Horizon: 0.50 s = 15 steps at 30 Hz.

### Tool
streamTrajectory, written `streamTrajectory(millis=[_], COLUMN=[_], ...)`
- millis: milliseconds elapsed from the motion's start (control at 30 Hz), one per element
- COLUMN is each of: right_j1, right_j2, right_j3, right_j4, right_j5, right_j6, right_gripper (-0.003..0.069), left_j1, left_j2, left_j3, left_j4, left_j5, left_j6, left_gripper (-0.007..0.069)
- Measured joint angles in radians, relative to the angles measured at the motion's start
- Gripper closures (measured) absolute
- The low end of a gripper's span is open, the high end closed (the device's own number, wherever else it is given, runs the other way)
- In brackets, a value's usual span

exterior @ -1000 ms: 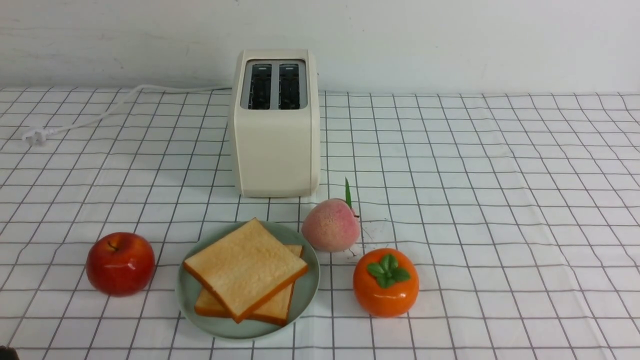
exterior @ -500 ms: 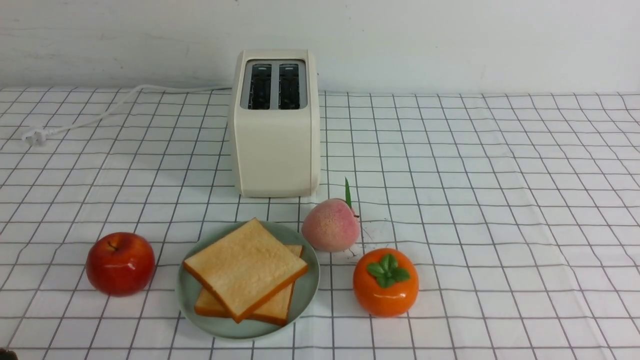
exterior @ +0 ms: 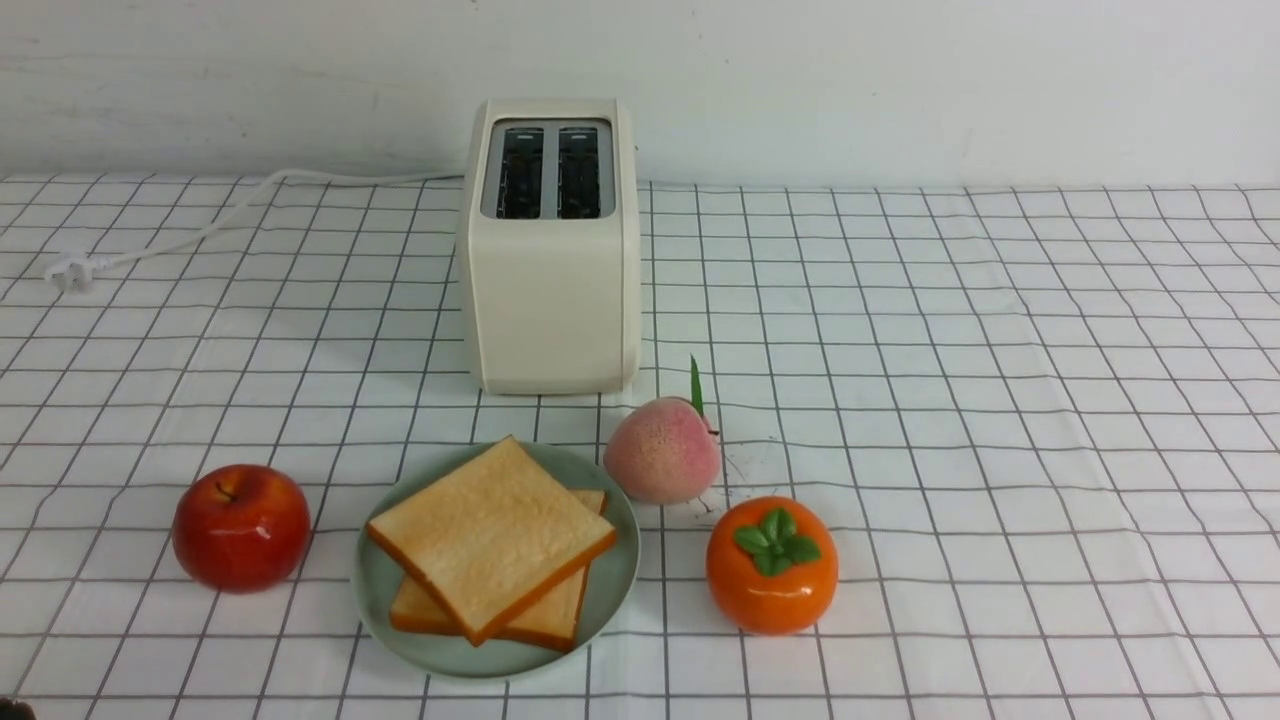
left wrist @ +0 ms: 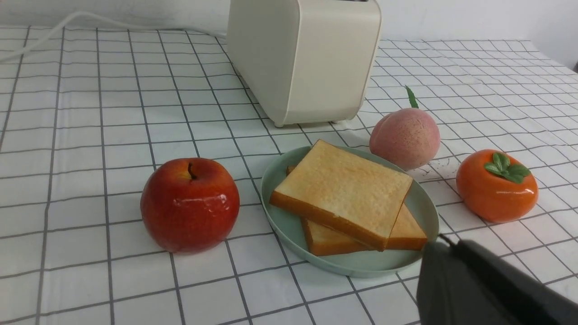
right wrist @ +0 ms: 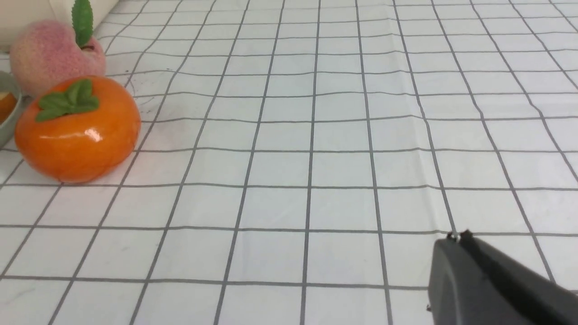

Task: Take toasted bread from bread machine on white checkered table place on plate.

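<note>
Both slices of bread (exterior: 490, 540) lie stacked on the plate (exterior: 615, 580) in front of the toaster (exterior: 550, 250); they look light and probably soft, so you'd pinch a crust edge gently; both grippers (left wrist: 440, 246) (right wrist: 456, 239) sit closed, holding nothing.

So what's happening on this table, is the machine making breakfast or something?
Nothing is being handled right now. Two slices of toasted bread lie stacked on the plate, and the bread machine behind it has empty slots. The left gripper and right gripper are shut and hold nothing, pulled back near the table's front. An apple, peach and persimmon sit around the plate.
</note>
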Motion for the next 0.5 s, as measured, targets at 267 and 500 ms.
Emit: streamTrajectory(millis=[267,500], right_j1=[0.0,0.0], right_j2=[0.0,0.0], right_j3=[0.0,0.0], right_j4=[0.0,0.0], right_j5=[0.0,0.0], right_j6=[0.004,0.004], right_gripper=[0.0674,0.0669], left_j1=[0.0,0.0], left_j2=[0.0,0.0], left_j3=[0.0,0.0], left_j4=[0.0,0.0], left_j5=[0.0,0.0], left_j6=[0.0,0.0], left_gripper=[0.0634,0.0629])
